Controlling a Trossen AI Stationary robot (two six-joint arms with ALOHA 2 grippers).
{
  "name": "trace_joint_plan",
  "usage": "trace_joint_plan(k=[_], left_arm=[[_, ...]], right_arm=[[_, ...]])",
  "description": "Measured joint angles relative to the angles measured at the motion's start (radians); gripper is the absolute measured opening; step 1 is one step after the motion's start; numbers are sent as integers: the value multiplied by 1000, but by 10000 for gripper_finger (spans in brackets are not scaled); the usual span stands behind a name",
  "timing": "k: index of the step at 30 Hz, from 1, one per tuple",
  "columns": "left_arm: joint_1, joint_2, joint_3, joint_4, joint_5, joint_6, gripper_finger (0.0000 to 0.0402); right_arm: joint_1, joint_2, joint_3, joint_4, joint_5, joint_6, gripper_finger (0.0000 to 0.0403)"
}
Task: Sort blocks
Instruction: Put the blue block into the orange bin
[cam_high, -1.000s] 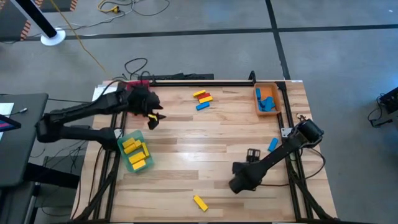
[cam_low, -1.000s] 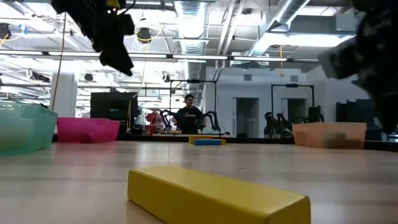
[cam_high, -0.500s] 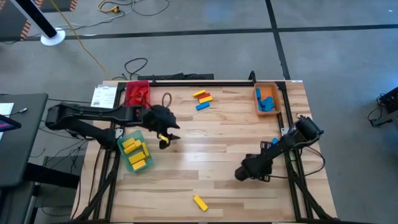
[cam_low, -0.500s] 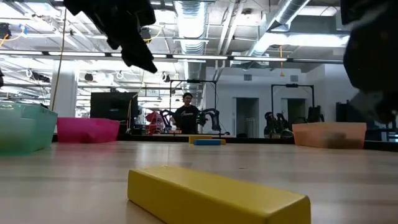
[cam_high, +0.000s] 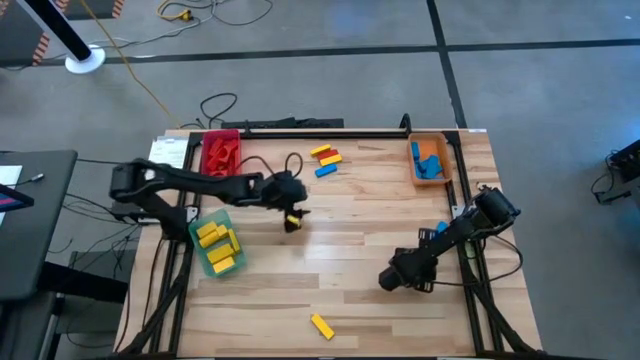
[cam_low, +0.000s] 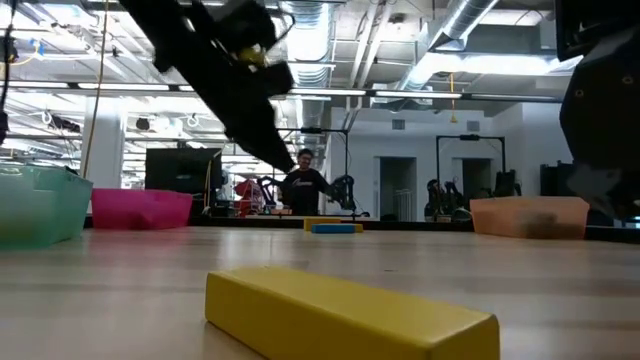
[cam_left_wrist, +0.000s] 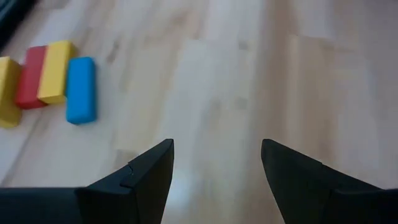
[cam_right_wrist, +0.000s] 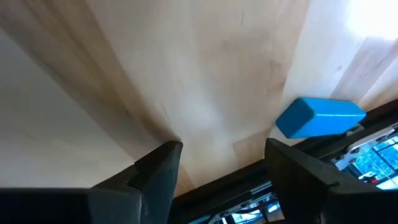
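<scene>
A blue block, two yellow blocks and a red one lie together at the table's far middle. My left gripper hovers over bare wood nearer than them, open, with nothing between its fingers. A lone yellow block lies flat near the front edge. Another blue block lies at the table's right edge. My right gripper is low over the wood at the right, open and empty, with that blue block off to one side.
A red tray stands at the far left. A green tray with yellow blocks sits at the left edge, and an orange tray with blue blocks at the far right. Bare wood lies between the two arms.
My left gripper has swung from beside the red tray toward the table's middle and come down, staying open. My right gripper has tipped further downward and sunk a little at the right, also open. No block has moved.
</scene>
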Motion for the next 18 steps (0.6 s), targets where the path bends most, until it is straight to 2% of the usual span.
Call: trace_joint_plan(k=[7, 12, 16, 18], left_arm=[[182, 158, 0, 216, 10, -82, 238], [283, 272, 35, 248, 162, -129, 238], [293, 359, 97, 234, 156, -110, 238], [287, 391, 136, 222, 109, -106, 238]], right_arm=[[2, 0, 31, 12, 30, 12, 255], [2, 0, 74, 26, 94, 13, 255], [-5, 0, 116, 55, 168, 7, 255], [-12, 0, 135, 69, 190, 5, 255]])
